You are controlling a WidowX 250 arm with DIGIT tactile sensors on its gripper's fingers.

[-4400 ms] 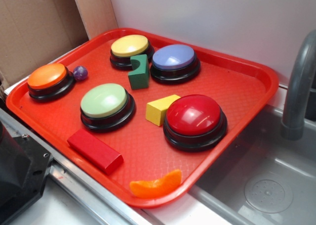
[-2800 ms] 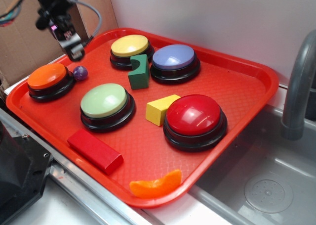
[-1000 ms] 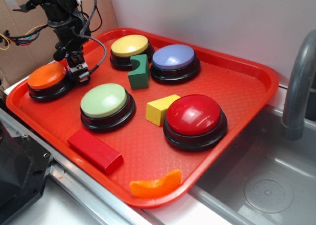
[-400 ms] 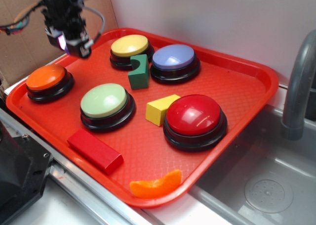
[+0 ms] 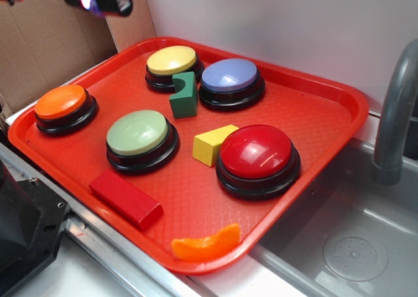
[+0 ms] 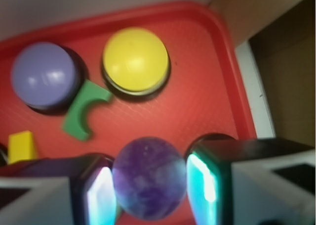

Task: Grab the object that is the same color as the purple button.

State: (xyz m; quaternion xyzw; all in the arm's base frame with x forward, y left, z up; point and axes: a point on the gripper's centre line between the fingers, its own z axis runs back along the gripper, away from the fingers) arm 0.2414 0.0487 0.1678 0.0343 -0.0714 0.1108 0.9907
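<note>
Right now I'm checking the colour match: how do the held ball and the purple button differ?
The purple ball is a dark, mottled purple; the purple button is a paler lavender. The ball is clamped in the gripper, lifted above the tray, while the button sits on it. Both are rounded and purple.

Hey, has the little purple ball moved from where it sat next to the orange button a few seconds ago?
Yes. The purple ball has left its spot beside the orange button and is now clamped in the gripper, lifted above the tray's far left corner.
</note>
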